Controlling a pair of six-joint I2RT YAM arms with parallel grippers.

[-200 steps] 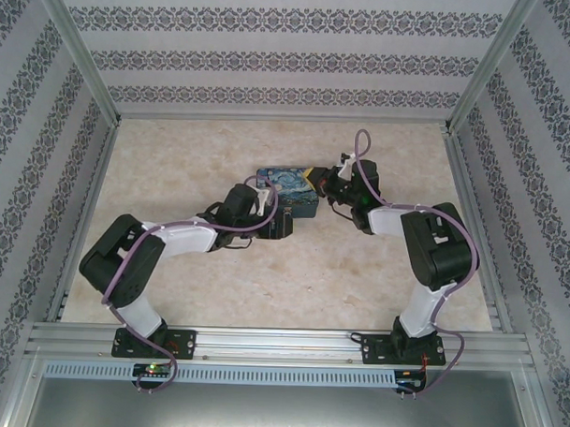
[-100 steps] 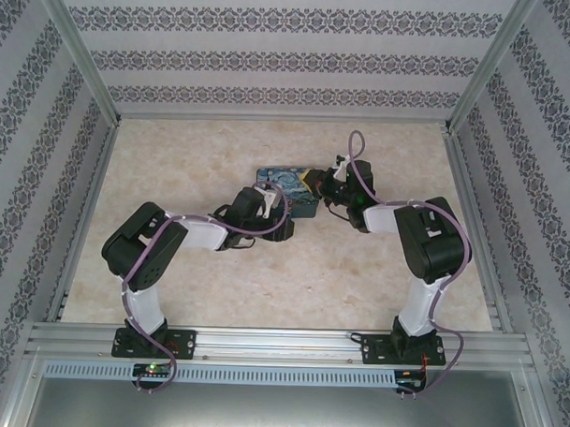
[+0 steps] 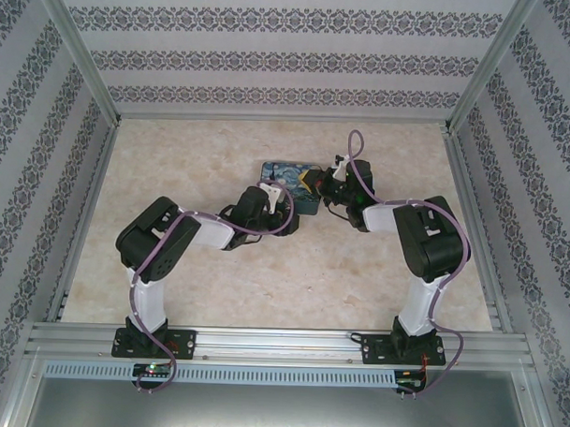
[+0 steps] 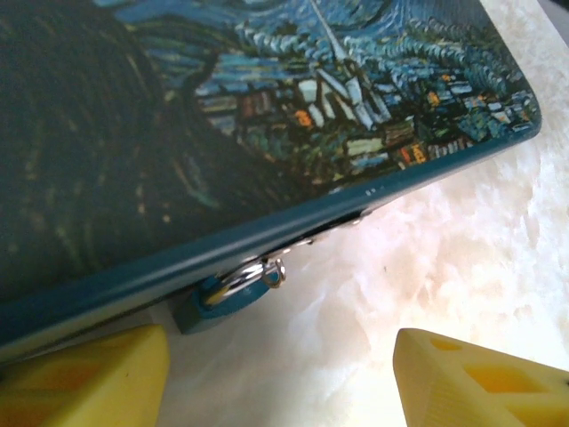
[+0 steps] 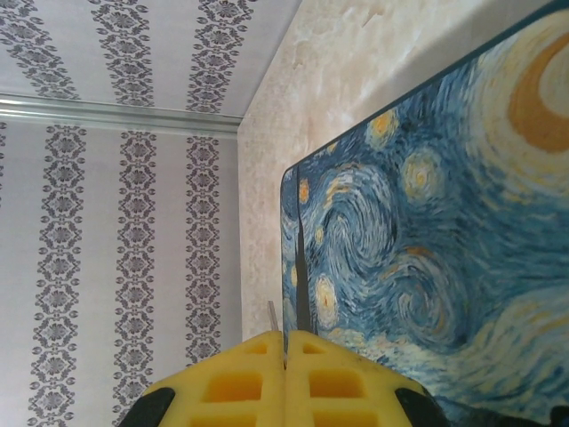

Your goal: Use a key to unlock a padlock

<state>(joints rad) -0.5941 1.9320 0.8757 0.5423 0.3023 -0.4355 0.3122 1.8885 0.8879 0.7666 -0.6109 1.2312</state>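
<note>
Left wrist view: the left gripper (image 4: 280,382) stands wide, lined up on the blue padlock (image 4: 222,301) hanging at 11 o'clock from the tin (image 4: 267,133), probably to steady it. The right gripper (image 5: 286,351) pinches the key (image 5: 302,276), which points to 12 o'clock, ready for insertion.

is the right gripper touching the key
Touching: the right wrist view shows the right gripper shut on the key, its thin silvery shaft sticking out between the fingers.
</note>
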